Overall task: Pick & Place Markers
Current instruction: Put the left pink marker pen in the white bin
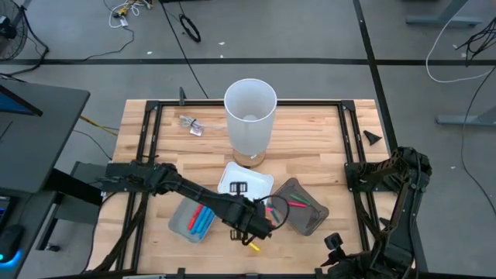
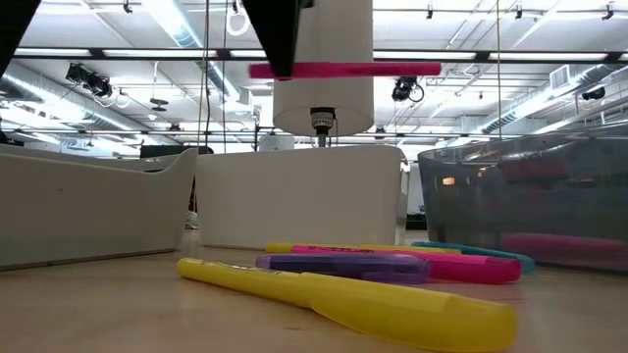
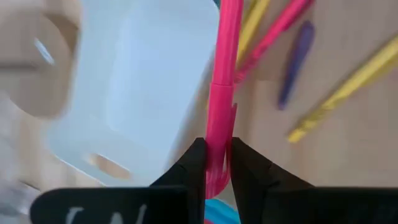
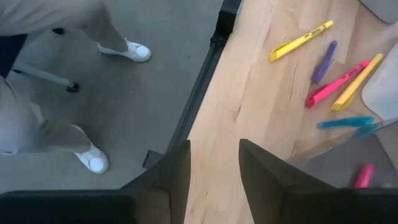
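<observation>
I had the left gripper [image 3: 217, 163] clamped on a pink marker [image 3: 222, 81], lifted mid-carry; next, position over a tray [image 1: 246, 183] and release. Right gripper [image 4: 214, 165] waited, jaws apart, empty.

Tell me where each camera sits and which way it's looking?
High: above, looking straight down on the table; both arms show.
Low: at tabletop height, looking across at loose markers.
Left wrist: on the left arm, looking past the left gripper pinching a pink marker.
Right wrist: on the parked right arm, past the open right gripper.
Low and left wrist share the pink marker.
</observation>
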Controlling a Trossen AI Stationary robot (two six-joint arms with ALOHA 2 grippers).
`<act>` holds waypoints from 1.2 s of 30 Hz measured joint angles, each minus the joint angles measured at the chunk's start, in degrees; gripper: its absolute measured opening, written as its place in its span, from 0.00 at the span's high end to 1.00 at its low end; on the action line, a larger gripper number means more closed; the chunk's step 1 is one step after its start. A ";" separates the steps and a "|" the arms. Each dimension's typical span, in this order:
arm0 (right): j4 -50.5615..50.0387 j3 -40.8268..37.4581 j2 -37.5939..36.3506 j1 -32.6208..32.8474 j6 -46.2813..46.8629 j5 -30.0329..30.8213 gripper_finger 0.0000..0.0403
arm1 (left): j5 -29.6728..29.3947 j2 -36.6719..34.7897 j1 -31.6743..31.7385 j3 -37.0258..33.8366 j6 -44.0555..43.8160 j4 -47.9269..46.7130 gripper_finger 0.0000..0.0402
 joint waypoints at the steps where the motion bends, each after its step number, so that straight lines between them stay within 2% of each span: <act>1: -0.02 0.00 0.00 0.00 0.33 0.00 0.66 | -1.14 0.00 0.39 0.00 2.57 -0.01 0.86; 6: 0.04 0.00 0.00 0.00 2.44 0.01 0.66 | -6.24 0.00 2.32 0.00 15.92 -0.01 0.86; 9: 0.11 0.00 0.00 0.00 4.05 0.07 0.66 | -6.86 0.00 4.01 0.00 21.08 0.00 0.86; 15: 0.17 0.00 0.00 0.00 5.84 0.44 0.66 | -6.81 0.00 8.28 0.00 27.13 -0.01 0.86; 23: 0.13 0.00 0.00 0.00 9.03 0.46 0.66 | -5.88 -0.85 11.40 -1.19 30.21 -0.03 0.86; 29: 0.37 0.00 0.00 0.00 9.09 0.46 0.66 | -5.63 -4.44 11.47 -7.68 29.16 1.71 0.86; 36: 0.78 0.00 0.00 0.00 10.33 0.48 0.66 | -5.53 -12.85 11.07 -23.00 28.86 13.56 0.86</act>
